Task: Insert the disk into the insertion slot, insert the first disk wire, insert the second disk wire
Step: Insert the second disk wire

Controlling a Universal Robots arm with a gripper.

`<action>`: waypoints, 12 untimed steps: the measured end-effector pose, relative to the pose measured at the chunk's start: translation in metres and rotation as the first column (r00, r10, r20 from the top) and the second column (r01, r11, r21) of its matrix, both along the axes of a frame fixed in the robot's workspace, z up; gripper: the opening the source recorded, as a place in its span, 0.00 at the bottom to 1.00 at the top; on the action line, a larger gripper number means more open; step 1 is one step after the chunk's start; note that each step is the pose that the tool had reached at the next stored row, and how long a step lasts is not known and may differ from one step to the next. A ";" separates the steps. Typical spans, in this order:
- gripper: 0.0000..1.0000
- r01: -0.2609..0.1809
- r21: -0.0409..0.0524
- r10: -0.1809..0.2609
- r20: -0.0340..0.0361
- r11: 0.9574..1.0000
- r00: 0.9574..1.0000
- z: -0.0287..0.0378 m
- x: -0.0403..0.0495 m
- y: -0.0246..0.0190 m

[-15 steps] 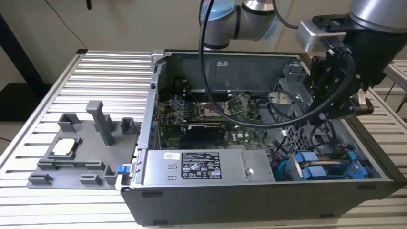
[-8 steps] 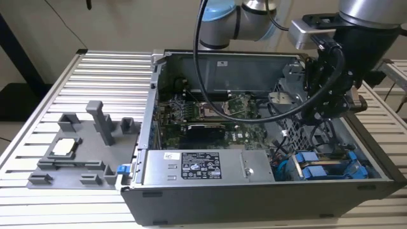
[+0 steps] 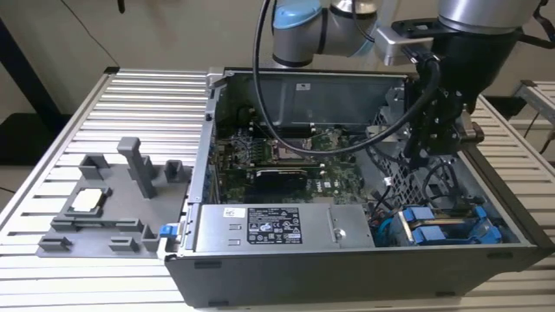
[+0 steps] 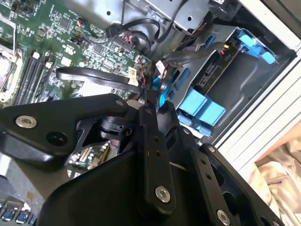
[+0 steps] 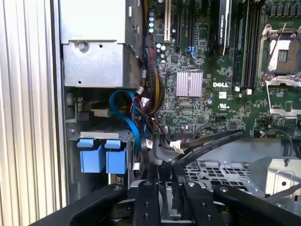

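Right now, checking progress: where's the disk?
The disk lies in the near corner of the case, on the exterior view's right, beside the silver box, below the gripper.

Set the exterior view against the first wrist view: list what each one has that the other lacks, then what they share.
Exterior view adds: the grey fixture tray beside the case, and the arm above it. First wrist view adds: the finned silver heatsink on the board. Shared: the motherboard, the silver power supply box, the paired blue tabs, and the claw.
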State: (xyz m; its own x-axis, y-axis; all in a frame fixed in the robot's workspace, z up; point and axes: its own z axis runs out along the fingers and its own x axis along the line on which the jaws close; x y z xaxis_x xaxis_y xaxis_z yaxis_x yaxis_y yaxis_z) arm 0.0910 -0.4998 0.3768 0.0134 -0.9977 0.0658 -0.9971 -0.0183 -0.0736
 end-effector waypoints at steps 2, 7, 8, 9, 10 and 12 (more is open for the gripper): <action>0.27 0.000 -0.010 0.000 0.016 1.000 1.000 -0.0009 -0.0029 0.0029; 0.27 0.000 -0.020 0.001 0.057 1.000 0.998 -0.0041 -0.0139 0.0051; 0.27 0.000 -0.021 0.001 0.065 1.000 0.998 -0.0044 -0.0155 0.0052; 0.27 0.000 -0.022 0.002 0.073 1.000 0.997 -0.0046 -0.0170 0.0052; 0.27 0.000 -0.024 0.002 0.081 1.000 0.997 -0.0048 -0.0184 0.0052; 0.27 -0.001 -0.031 0.004 0.097 1.000 0.995 -0.0052 -0.0210 0.0051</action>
